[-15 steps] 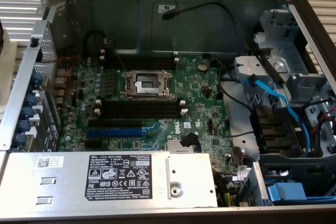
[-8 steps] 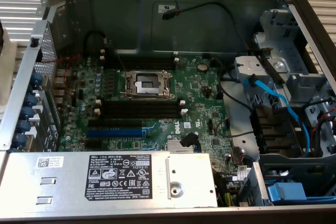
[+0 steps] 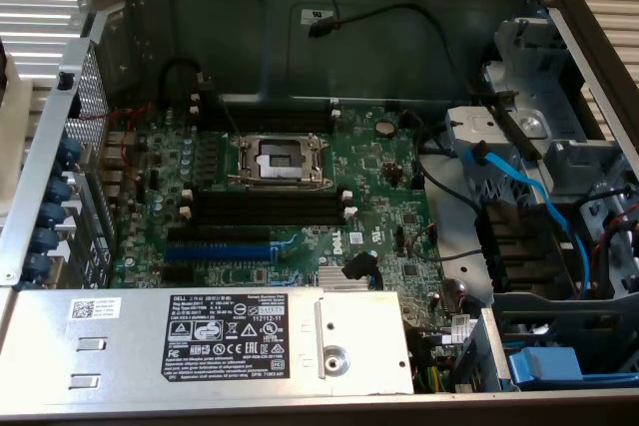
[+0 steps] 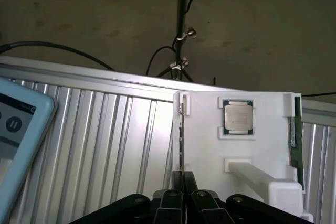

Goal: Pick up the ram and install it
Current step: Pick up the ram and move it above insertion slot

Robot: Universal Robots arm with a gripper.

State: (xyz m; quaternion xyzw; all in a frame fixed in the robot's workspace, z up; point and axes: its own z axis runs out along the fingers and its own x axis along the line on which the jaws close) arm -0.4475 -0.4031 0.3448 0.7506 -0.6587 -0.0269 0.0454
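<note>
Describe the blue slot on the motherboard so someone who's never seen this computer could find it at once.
In the open computer case, find the green motherboard with its silver CPU socket. Between that socket and the grey labelled power supply run several long slots. The blue expansion slot is the only coloured one; its neighbours are black.

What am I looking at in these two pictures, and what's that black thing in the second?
A robot arm is to fit the ram, a memory stick, into a computer. One picture, from a camera off the arm, looks into the open computer case at the green motherboard and its long black memory slots. The other is from a camera on the arm's wrist. The black thing is the gripper, the arm's hand. It holds the ram on edge above a white holder with a processor chip.
</note>
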